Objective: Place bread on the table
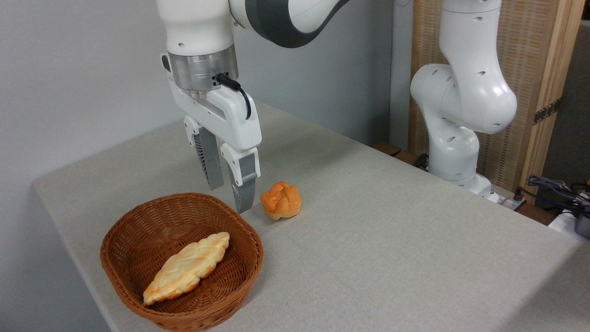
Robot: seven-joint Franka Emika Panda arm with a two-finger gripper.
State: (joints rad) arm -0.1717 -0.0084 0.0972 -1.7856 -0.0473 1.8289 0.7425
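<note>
The bread (186, 268), a long flat leaf-shaped pastry with a pale top and golden edges, lies inside the brown wicker basket (120, 272) at the front left of the light grey table (392, 240). My gripper (229, 199) hangs above the basket's far rim, fingers pointing down and open, with nothing between them. It is above and behind the bread, not touching it.
A small round orange bun (280, 200) rests on the table just right of the gripper's fingers. The arm's white base (454, 152) stands off the table's far right edge. Cables (553, 189) lie at the right, past the table edge.
</note>
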